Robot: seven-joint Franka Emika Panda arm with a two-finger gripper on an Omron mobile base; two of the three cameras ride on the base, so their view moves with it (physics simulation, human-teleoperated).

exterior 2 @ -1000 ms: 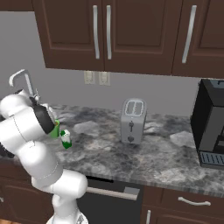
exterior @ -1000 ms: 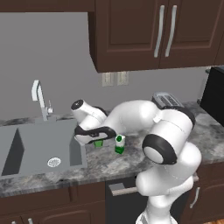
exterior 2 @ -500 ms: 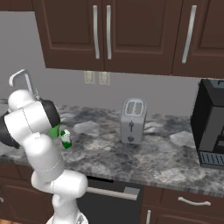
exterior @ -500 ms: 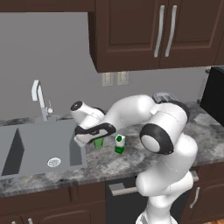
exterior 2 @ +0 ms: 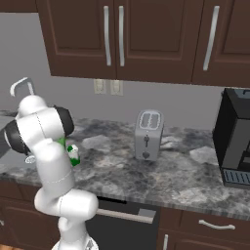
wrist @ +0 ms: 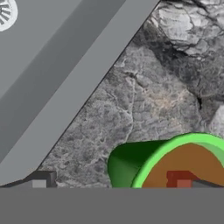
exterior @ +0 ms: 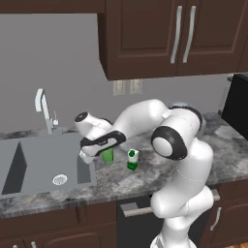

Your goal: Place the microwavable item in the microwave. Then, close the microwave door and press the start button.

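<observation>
The green cup (exterior: 107,155) of brown liquid stands upright on the grey stone counter (exterior: 160,167), just beside the sink (exterior: 43,162), with a small white carton (exterior: 132,159) near its other side. The gripper (exterior: 92,156) hangs over the cup, jaws spread wide, grasping nothing.

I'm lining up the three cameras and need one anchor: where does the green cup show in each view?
Left base view: green cup at centre-left, on the counter under the hand, left of the white carton.
Right base view: a green sliver at the left, mostly behind the arm.
Hand view: bottom right, brown liquid visible.
Shared landmark: the sink, beside the cup.
</observation>
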